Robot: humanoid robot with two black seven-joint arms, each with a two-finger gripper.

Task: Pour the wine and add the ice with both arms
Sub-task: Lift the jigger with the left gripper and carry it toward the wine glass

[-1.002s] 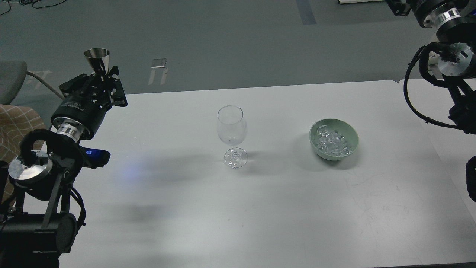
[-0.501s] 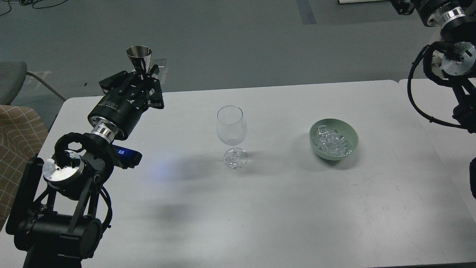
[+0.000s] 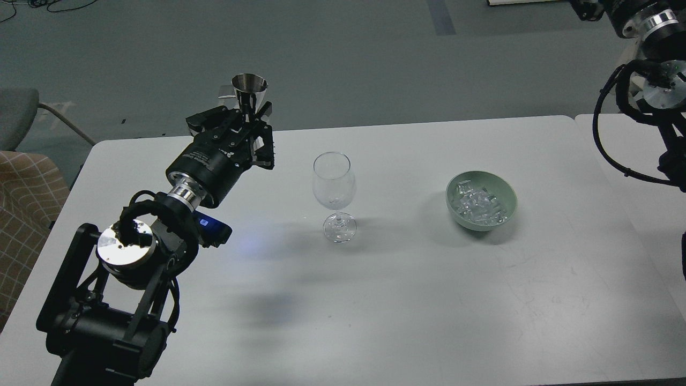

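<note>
White table [image 3: 407, 300]; left gripper [image 3: 247, 124] gripping upright steel jigger [image 3: 249, 91], nearing wine glass [image 3: 334, 182] at its 9 o'clock, pour step pending: needing tilt over rim; right gripper out of view.
</note>
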